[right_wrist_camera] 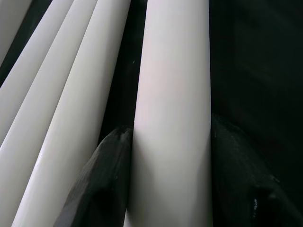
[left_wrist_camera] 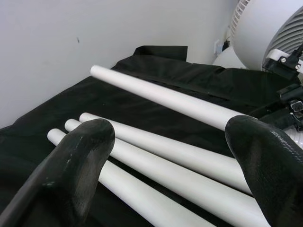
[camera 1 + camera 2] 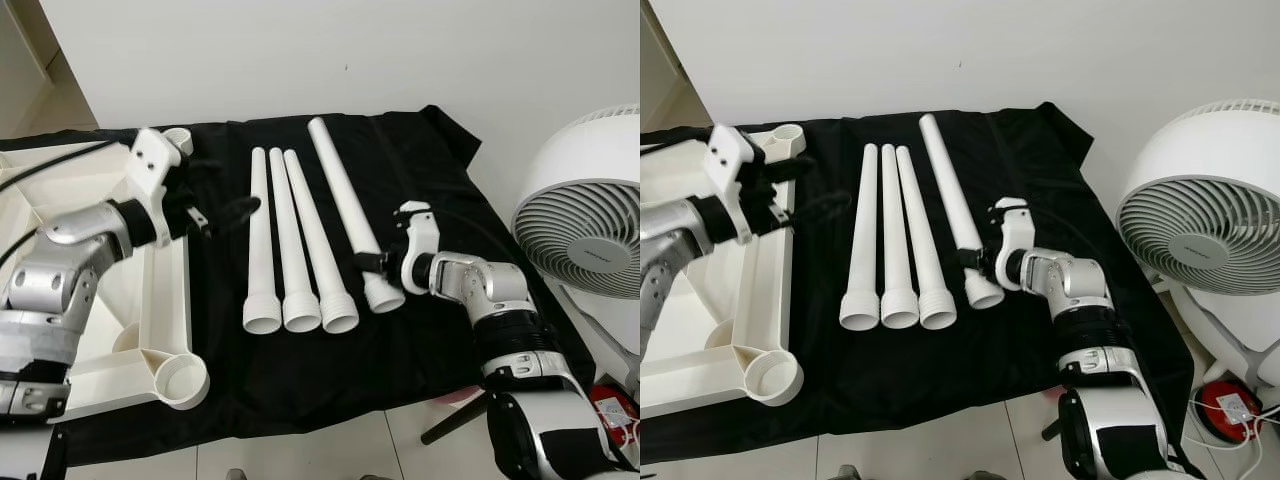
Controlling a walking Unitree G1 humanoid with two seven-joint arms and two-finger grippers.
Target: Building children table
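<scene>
Four white table legs lie on a black cloth (image 3: pixel 300 370) spread over a table. Three of them (image 3: pixel 290 240) sit touching side by side, flared ends toward the robot. The fourth leg (image 3: pixel 345 205) lies just beyond that trio on the fan's side, angled slightly away from it. The overturned white tabletop (image 3: pixel 170 300) rests on the trio's other side, one round corner socket (image 3: pixel 182 380) at its near corner.

The right gripper (image 3: pixel 372 263) straddles the fourth leg close to its flared end, one black finger (image 1: pixel 106 184) against each side of the tube, pinching it. The left gripper (image 3: pixel 225 213) hovers between the tabletop and the trio, its fingers (image 2: pixel 80 156) spread wide with nothing between them.

The leg looks like hollow moulded plastic: light, rigid and smooth, so it should lift easily but could slip or spin in the pads. Held this near one end, the long free part will tend to droop and swing. A hold nearer the middle would balance better, though a grip by the flared end gives closer control if that end must be steered into a socket. A large white fan (image 3: pixel 590 210) stands off the cloth, beyond the fourth leg from the trio.
</scene>
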